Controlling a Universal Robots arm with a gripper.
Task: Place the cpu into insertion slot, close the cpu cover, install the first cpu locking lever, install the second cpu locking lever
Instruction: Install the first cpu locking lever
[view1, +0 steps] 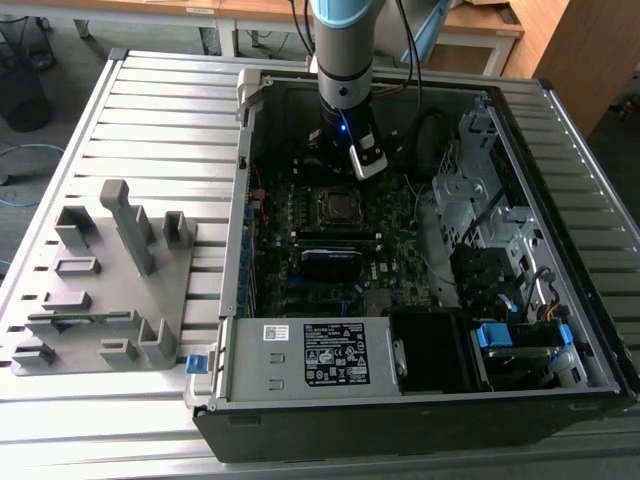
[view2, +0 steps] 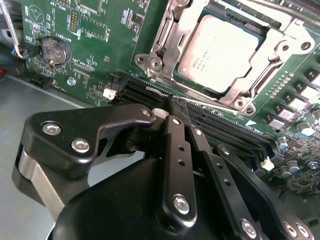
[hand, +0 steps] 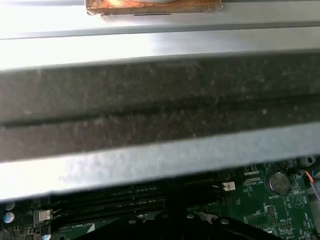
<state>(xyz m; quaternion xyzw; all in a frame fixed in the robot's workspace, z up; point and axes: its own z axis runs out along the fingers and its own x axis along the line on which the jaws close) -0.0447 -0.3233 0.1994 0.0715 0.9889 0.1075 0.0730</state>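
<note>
My black two-finger gripper, fingers pressed together and empty, hangs over the black memory slots beside the silver-rimmed insertion slot, where the grey square cpu sits under the closed silvery frame cover, seemingly seated for locking.

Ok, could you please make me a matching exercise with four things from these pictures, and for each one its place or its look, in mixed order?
Things:
1. cpu
2. cpu cover
3. coin battery
4. grey fixture plate

Places or looks:
A. silvery metal frame lying flat around the square chip
B. on the slatted table, outside the computer case
C. dull silver-grey square top facing up, framed by metal
D. round, in a holder on the green motherboard, away from the socket

Pairs: 1-C, 2-A, 3-D, 4-B
</note>
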